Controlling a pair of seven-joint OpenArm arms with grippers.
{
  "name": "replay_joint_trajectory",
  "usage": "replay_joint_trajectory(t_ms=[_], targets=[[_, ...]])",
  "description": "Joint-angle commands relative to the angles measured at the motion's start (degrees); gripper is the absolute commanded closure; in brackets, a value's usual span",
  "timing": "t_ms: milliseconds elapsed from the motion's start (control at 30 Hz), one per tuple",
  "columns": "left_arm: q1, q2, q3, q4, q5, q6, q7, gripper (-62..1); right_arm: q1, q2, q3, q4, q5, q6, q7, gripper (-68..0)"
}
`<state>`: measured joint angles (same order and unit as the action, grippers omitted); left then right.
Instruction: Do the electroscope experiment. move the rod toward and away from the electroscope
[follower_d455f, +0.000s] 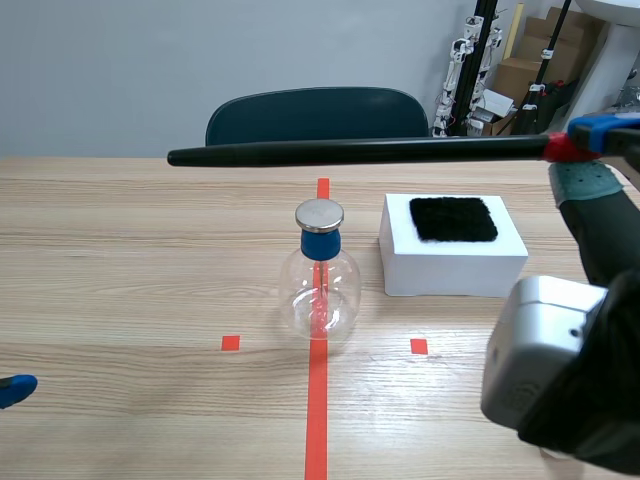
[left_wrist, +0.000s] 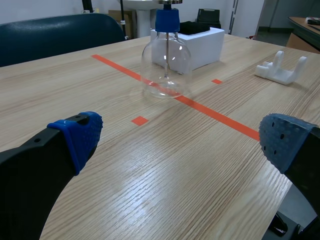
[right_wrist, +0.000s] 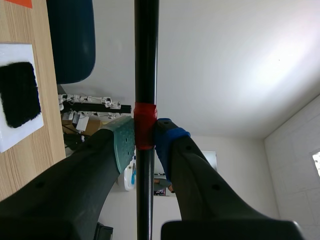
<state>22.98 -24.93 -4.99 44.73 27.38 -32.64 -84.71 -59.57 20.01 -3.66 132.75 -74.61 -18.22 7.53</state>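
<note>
The table (follower_d455f: 120, 260) is carrying the whole set-up, with the flask (follower_d455f: 319, 285) standing on the red centre line, probably so that both arms are facing it squarely. A chair (follower_d455f: 315, 115) is sitting beyond the flask at the far edge.

The rod (follower_d455f: 350, 151) is hanging level in the air, above and behind the flask. Its free tip is reaching past the flask toward the left arm's side, and it is not touching anything. Holding it level like this is likely letting the long shaft sweep over the metal cap (follower_d455f: 319, 214) without knocking the glass.

A white box (follower_d455f: 455, 265) with a black cloth (follower_d455f: 453, 218) on top is resting just beside the flask on the right arm's side, seemingly within reach for rubbing the rod.

The right gripper (right_wrist: 145, 135) is pinching the rod at its red band (right_wrist: 145, 125), one pad on each side. Gripping near that end is leaving most of the length free.

The left gripper (left_wrist: 182, 137) is waiting low over the table, well short of the flask, with its fingers spread wide and nothing between them. It appears to be staying out of the way.

A small white stand (left_wrist: 280, 67) is lying on the table, apart from the flask and on the box's side of it.
</note>
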Motion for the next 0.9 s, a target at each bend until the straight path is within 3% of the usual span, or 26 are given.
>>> replay_joint_trajectory(t_ms=[0, 867], targets=[[-0.1, -0.3, -0.2, 0.9, -0.7, 0.0, -1.2, -62.3, 0.7, 0.5, 0.2, 0.7, 0.0, -0.9, -0.1, -2.4], [-0.1, -0.3, -0.2, 0.9, -0.7, 0.0, -1.2, -62.3, 0.7, 0.5, 0.2, 0.7, -2.2, -0.8, -0.1, -2.4]])
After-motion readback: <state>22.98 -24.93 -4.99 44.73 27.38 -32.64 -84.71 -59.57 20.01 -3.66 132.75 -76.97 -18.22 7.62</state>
